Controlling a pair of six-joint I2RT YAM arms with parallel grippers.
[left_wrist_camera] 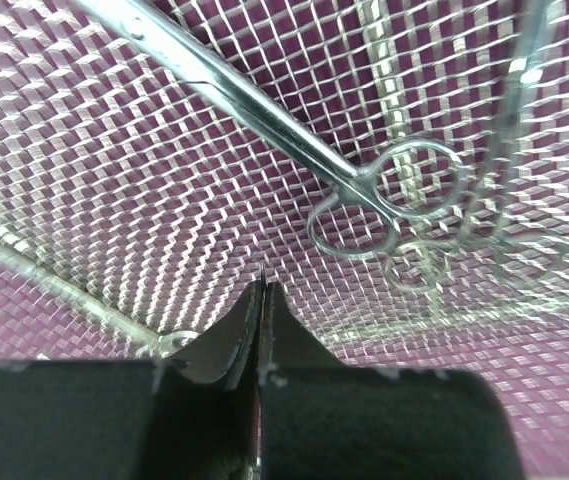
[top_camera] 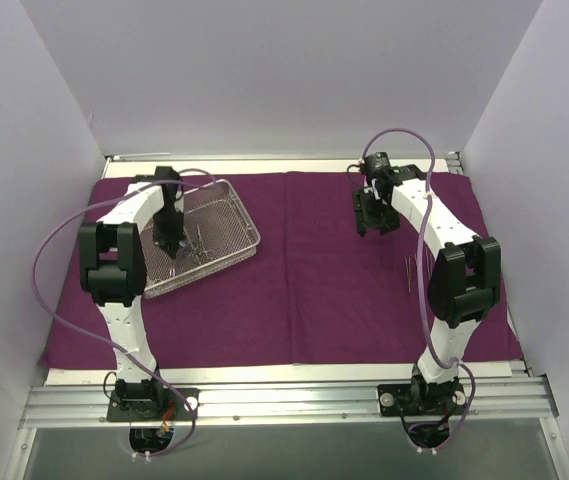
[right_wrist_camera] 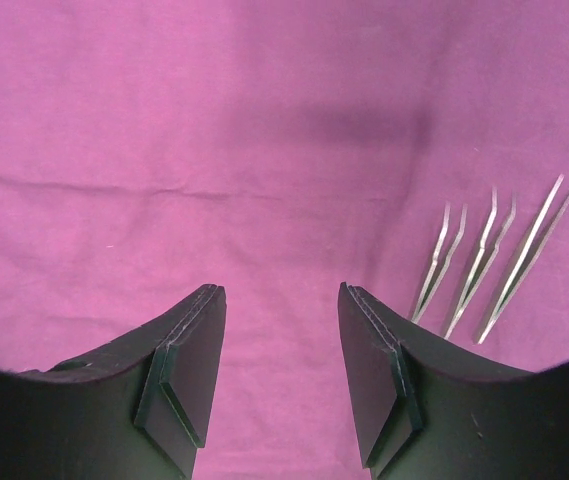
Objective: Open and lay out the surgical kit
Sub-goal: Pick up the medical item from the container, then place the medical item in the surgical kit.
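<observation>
The magenta-purple cloth (top_camera: 314, 300) lies spread flat over the table. The silver wire-mesh tray (top_camera: 244, 222) sits on it at the back left, with slim ring-handled instruments (top_camera: 200, 250) inside. My left gripper (top_camera: 170, 243) is down in the tray, shut, with its tips (left_wrist_camera: 262, 285) just short of the ring handles of metal scissors (left_wrist_camera: 264, 120). A thin sliver shows at the tips; I cannot tell what it is. More ring-handled instruments (left_wrist_camera: 519, 160) lie to the right. My right gripper (top_camera: 374, 222) is open and empty (right_wrist_camera: 282, 300) above the cloth. Three tweezers (right_wrist_camera: 484, 265) lie side by side to its right.
The tweezers (top_camera: 407, 272) lie on the cloth close to the right arm's elbow. The tray's raised mesh wall (left_wrist_camera: 54, 285) runs beside the left fingers. White walls enclose the table on three sides. A metal rail (top_camera: 284, 400) runs along the front edge.
</observation>
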